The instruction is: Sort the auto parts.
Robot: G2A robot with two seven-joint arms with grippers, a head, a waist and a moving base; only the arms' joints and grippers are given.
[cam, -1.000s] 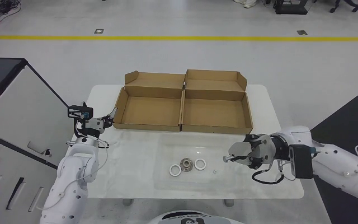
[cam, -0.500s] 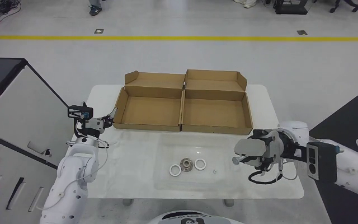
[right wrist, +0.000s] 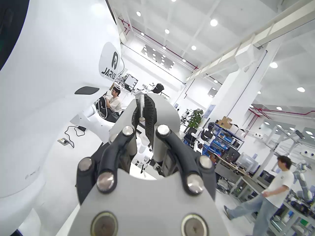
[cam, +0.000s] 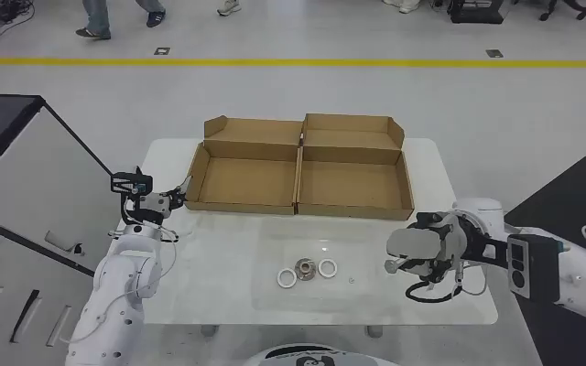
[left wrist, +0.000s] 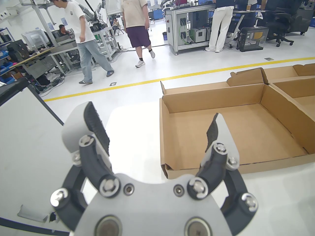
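White table, seen from the top: two open brown boxes sit side by side at the back, a left box and a right box. Near the front lies a metal hub with a left ring and a right ring just beside it. The left gripper is by the left box's near corner. The right gripper is on the table's right side, apart from the rings.

Left wrist view: the left gripper's fingers stand wide apart, facing the left box.

Right wrist view: the right gripper is pressed together on a thin bolt.
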